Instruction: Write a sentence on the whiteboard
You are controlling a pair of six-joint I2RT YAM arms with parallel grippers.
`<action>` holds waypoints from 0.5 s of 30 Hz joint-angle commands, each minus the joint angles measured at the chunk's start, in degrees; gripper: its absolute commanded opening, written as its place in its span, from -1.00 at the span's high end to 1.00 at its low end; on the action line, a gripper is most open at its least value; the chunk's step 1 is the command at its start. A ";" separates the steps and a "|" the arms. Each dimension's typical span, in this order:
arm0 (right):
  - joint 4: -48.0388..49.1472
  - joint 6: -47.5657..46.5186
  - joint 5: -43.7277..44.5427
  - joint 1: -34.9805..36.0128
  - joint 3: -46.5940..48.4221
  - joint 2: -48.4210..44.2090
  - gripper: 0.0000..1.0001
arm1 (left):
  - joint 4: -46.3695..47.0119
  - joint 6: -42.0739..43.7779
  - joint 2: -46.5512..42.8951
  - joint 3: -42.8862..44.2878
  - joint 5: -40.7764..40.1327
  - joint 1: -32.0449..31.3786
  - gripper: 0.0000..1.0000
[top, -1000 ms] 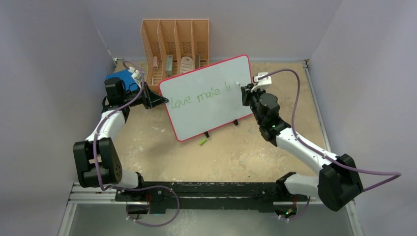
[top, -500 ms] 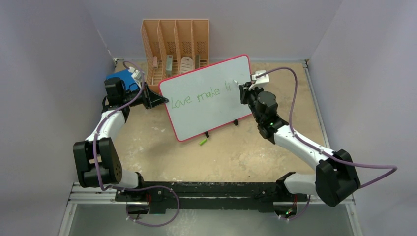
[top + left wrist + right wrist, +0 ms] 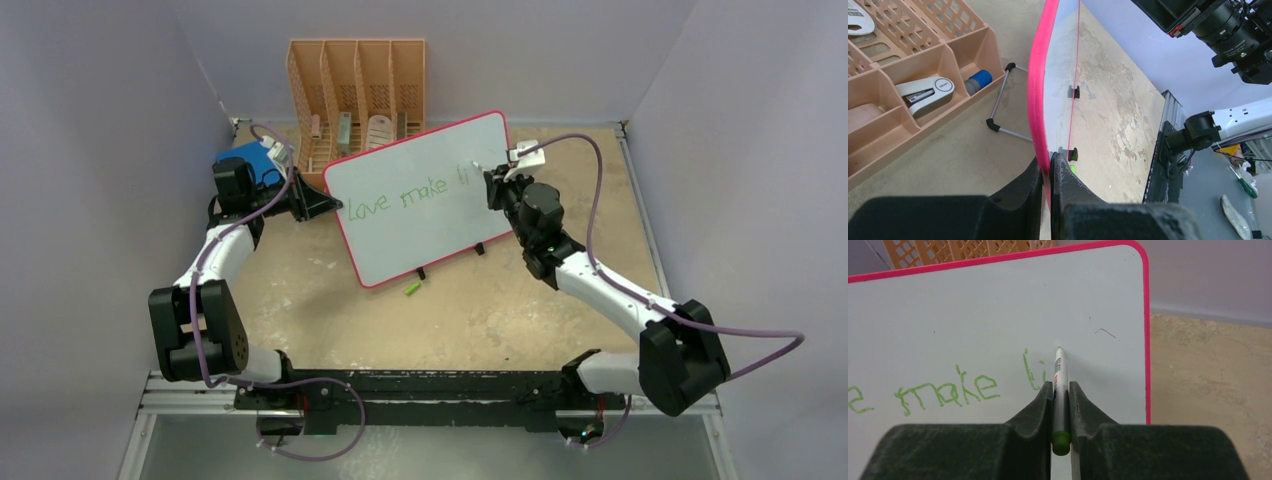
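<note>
Whiteboard: I see the whiteboard point(image 3: 420, 200) standing on its two black feet toward the far edge of the table point(image 3: 500, 320), about midway along it. Its written face is turned to the near edge.
Left gripper: the left gripper point(image 3: 1048, 167) is pinched narrow on the board's left rim, one finger on each face.
Right gripper: the right gripper point(image 3: 1061, 390) is closed around a marker point(image 3: 1060, 370), which lies lengthwise between the fingers with its green butt end toward the wrist camera.
Marker tip: it sits at the board face toward the upper right corner, just right of the last green stroke. I cannot confirm contact.
Sentence: the sentence point(image 3: 405, 195) reads "love make li", one green line across the board's upper half.
Organizer: a peach slotted organizer point(image 3: 357, 85) stands at the table's far edge, behind the board's upper left corner.
Blue book: a blue book point(image 3: 245, 160) lies near the far left corner, beside the left wrist.
Green piece: a small green piece point(image 3: 412, 289) lies on the table just in front of the board's bottom edge.
</note>
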 commanded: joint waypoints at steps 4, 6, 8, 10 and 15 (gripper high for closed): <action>1.28 -0.74 -2.79 -0.12 2.70 -0.20 1.00 | 3.08 2.73 -1.97 1.44 -0.06 0.06 1.00; 0.51 -0.71 -3.02 -0.13 2.58 -0.46 1.00 | 3.06 2.66 -1.97 1.49 -0.07 0.04 1.00; -0.21 -0.45 -3.30 -0.16 2.18 -0.75 1.00 | 3.08 2.69 -1.97 1.47 -0.05 0.04 1.00; -0.85 -0.23 -3.56 -0.15 1.61 -1.11 1.00 | 3.07 2.73 -1.97 1.48 -0.05 0.06 1.00; -2.37 0.44 -3.51 -0.13 0.40 -1.97 1.00 | 3.14 2.64 -1.97 1.42 -0.06 0.09 1.00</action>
